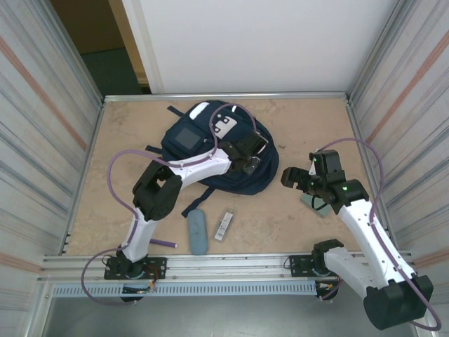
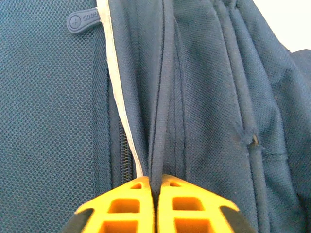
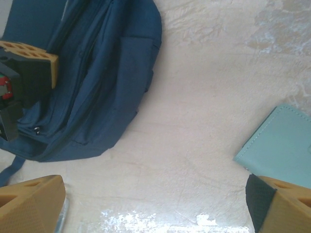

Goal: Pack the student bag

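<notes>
Ribbed walls (image 1: 42, 105) and a white back panel (image 1: 252, 42) box in a mottled beige bench (image 1: 112, 182). Student bag (image 1: 188, 138) lies far-centre. Left pincer (image 2: 156, 189) clenched on a fold of bag fabric beside the zip. Right pincer (image 3: 153, 191) released above bare bench. Teal case (image 3: 277, 141) cut off by the frame edge, 1 corner behind a finger.

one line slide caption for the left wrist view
Close-up: left gripper pinched shut on a fabric fold of the navy student bag, zip pull near the frame's top
</notes>
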### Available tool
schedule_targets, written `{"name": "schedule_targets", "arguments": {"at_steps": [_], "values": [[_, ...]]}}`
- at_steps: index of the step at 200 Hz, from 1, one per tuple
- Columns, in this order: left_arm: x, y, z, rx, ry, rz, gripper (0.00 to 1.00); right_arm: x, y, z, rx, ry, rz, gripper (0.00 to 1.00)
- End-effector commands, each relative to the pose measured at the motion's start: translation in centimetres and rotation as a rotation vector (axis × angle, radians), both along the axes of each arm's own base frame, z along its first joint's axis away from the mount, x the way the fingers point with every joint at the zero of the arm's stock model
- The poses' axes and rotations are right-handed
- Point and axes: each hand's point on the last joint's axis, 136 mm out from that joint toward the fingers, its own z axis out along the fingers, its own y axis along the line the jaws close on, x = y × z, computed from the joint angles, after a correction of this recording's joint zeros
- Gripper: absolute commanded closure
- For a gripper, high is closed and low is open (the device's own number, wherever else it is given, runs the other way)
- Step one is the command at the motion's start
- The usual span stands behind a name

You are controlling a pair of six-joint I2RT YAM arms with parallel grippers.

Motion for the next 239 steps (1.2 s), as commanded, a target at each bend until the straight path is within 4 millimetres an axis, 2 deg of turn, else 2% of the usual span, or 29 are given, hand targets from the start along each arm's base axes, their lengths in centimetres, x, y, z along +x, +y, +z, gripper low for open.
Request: {"name": "schedule_targets", "arguments": {"at_steps": [1,5,9,21,25,36,53,72,82,100,115,143,159,176,205,222,239], "values": [[-0.1,0.1,0.8,0.007,0.005,-0.040,1.00,0.0,0.3,-0.6,0.036,0.024,-0.011,0.05],[-0.1,0.2,0.8,0.015,0.003,-0.046,1.00,0.1,0.3,-0.7,0.037,0.024,-0.014,0.04],[0.0,0.4,2.6,0.002,-0.027,-0.050,1.00,0.1,0.3,-0.8,0.040,0.027,-0.018,0.04],[0.2,1.5,5.0,0.027,-0.094,-0.061,1.00,0.2,0.1,-1.1,0.049,0.035,-0.043,0.03],[0.2,1.8,5.8,0.037,-0.119,-0.067,1.00,0.3,-0.1,-1.1,0.054,0.040,-0.059,0.00],[0.6,2.7,8.6,0.038,-0.198,-0.091,1.00,0.2,-0.7,-1.7,0.067,0.066,-0.121,0.01],[1.6,4.5,12.6,0.026,-0.288,-0.093,1.00,0.0,-1.0,-3.1,0.099,0.123,-0.167,0.01],[2.5,7.0,16.3,-0.024,-0.307,-0.087,1.00,-0.2,-0.9,-4.8,0.120,0.186,-0.196,0.01],[3.2,8.3,17.9,-0.065,-0.319,-0.064,1.00,-0.4,-0.8,-6.0,0.126,0.238,-0.211,0.01],[4.0,9.9,19.8,-0.128,-0.327,-0.059,1.00,-0.4,0.1,-6.8,0.148,0.273,-0.189,0.00],[4.2,10.4,20.8,-0.154,-0.336,-0.064,1.00,-0.5,1.6,-7.2,0.152,0.280,-0.121,0.06],[4.3,10.9,21.1,-0.163,-0.341,-0.061,1.00,-1.0,5.7,-6.3,0.118,0.250,0.083,0.12],[3.8,10.6,20.3,-0.191,-0.301,-0.056,1.00,-1.7,8.7,-5.7,0.095,0.237,0.222,0.14],[3.2,10.7,18.6,-0.213,-0.254,-0.046,1.00,-3.4,13.2,-4.9,0.095,0.268,0.427,0.14],[2.9,11.4,15.6,-0.236,-0.193,-0.012,1.00,-6.2,19.6,-4.5,0.118,0.249,0.626,0.08],[2.5,12.0,13.8,-0.254,-0.141,0.007,1.00,-7.6,22.6,-4.3,0.119,0.223,0.704,0.05],[2.2,12.5,12.0,-0.308,-0.095,0.032,1.00,-8.4,24.5,-4.7,0.044,0.186,0.734,0.05]]}}
